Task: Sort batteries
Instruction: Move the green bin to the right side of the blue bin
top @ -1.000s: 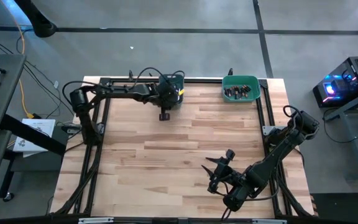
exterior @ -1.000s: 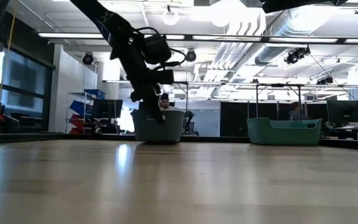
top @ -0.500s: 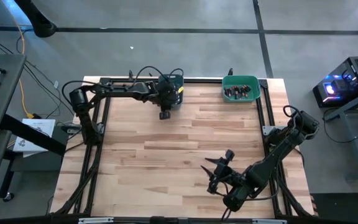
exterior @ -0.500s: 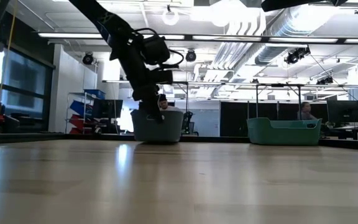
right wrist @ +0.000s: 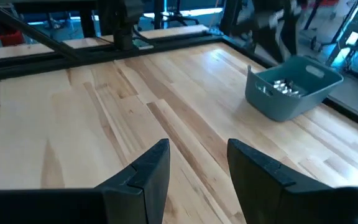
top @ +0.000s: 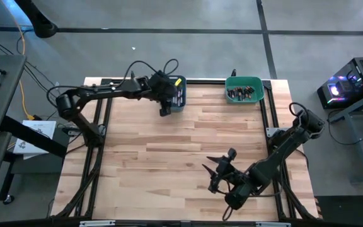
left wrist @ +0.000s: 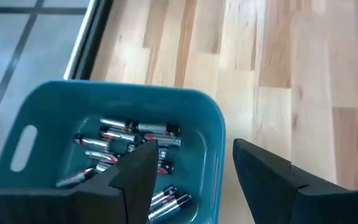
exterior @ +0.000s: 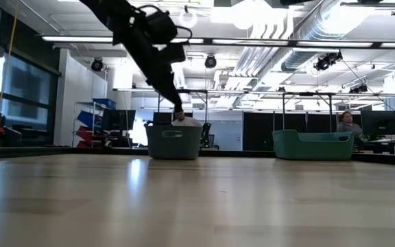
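Several batteries [left wrist: 129, 138], silvery with red and dark marks, lie in a blue bin [top: 177, 94] at the table's far edge. More batteries [top: 242, 94] lie in a green bin [top: 244, 81] at the far right. My left gripper [left wrist: 194, 149] hangs open above the blue bin's near rim [left wrist: 216, 124], with nothing between its fingers. In the low view it [exterior: 177, 110] is clear above the bin [exterior: 175, 141]. My right gripper [top: 214, 170] waits open and holds nothing near the table's near right.
The wooden tabletop [top: 181, 151] lies bare between the two arms. A black frame [top: 106, 126] runs along the table's sides. The right wrist view shows the blue bin [right wrist: 291, 87] far off across the table. People sit in the room behind the table [exterior: 348, 123].
My left gripper has risen from just in front of the blue bin to a place above its near rim. It has drawn slightly toward the table's far left, and it has opened. My right arm has hardly moved.
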Robot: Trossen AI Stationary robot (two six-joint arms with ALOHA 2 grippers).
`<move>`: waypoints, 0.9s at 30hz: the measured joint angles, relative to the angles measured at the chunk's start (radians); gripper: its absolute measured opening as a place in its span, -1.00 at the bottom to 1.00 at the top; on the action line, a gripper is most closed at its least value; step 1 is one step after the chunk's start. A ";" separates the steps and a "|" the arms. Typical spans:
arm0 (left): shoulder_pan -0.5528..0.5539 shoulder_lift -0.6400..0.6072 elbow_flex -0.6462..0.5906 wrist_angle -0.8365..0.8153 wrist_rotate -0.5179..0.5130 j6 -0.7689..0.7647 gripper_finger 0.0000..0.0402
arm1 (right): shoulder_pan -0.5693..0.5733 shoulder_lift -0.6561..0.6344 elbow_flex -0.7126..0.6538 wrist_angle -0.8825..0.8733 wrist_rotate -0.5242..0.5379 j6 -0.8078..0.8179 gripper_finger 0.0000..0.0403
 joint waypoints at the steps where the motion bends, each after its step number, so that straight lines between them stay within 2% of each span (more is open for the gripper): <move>1: 0.000 -0.011 0.000 -0.001 0.001 0.000 0.01 | -0.008 0.000 0.000 0.000 -0.011 0.000 -0.24; 3: 0.000 -0.033 0.000 -0.003 0.001 0.000 0.01 | -0.027 0.000 0.000 0.000 -0.033 0.024 -0.24; 5: 0.000 -0.057 0.000 -0.004 0.002 -0.004 0.01 | -0.058 -0.005 0.000 -0.018 -0.067 0.120 -0.24; 8: 0.000 -0.104 0.000 -0.004 0.000 -0.036 0.01 | -0.136 -0.045 0.000 -0.110 -0.146 0.238 -0.23; 11: -0.001 -0.164 0.000 -0.011 -0.006 -0.085 0.01 | -0.257 -0.125 0.000 -0.259 -0.263 0.289 -0.17; 14: -0.016 -0.233 -0.012 -0.039 -0.010 -0.133 0.01 | -0.442 -0.210 0.000 -0.400 -0.410 0.263 -0.03; 16: -0.032 -0.283 -0.035 -0.069 -0.015 -0.149 0.01 | -0.597 -0.241 0.000 -0.440 -0.533 0.168 0.09; 20: -0.080 -0.374 -0.096 -0.119 -0.052 -0.195 0.01 | -0.922 -0.246 0.000 -0.411 -0.734 -0.064 0.28; 24: -0.140 -0.461 -0.186 -0.113 -0.093 -0.259 0.01 | -1.207 -0.197 0.000 -0.375 -0.812 -0.137 0.31; 27: -0.190 -0.513 -0.256 -0.102 -0.114 -0.304 0.01 | -1.356 -0.142 0.000 -0.359 -0.888 -0.188 0.31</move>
